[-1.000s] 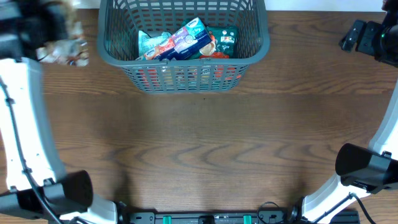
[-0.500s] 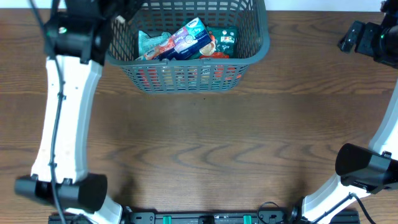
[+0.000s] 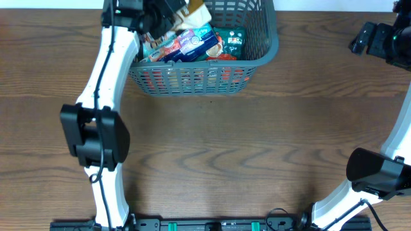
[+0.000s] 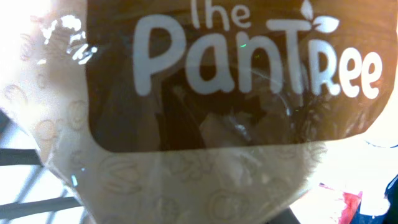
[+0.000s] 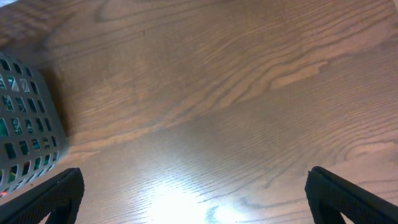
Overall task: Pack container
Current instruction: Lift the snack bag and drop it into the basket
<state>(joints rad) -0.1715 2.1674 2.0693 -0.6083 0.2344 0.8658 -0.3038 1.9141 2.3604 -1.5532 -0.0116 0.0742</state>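
Left gripper [image 3: 172, 14], clamped on the tan Pantree packet [image 3: 196, 10], has swung from the counter [image 3: 212, 147]'s far-left corner to above the container [image 3: 192, 78] at the far edge, so release looks next; right gripper [image 3: 369, 38] idles, fingers spread.

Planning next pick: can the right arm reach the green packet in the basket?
Probably yes: right gripper is open, bare table between it and the container, green packet lies at its right end; left gripper, holding a tan packet, is over the left end.

Dark grey lattice container [image 3: 270, 42] stands upright, far centre, perhaps half full
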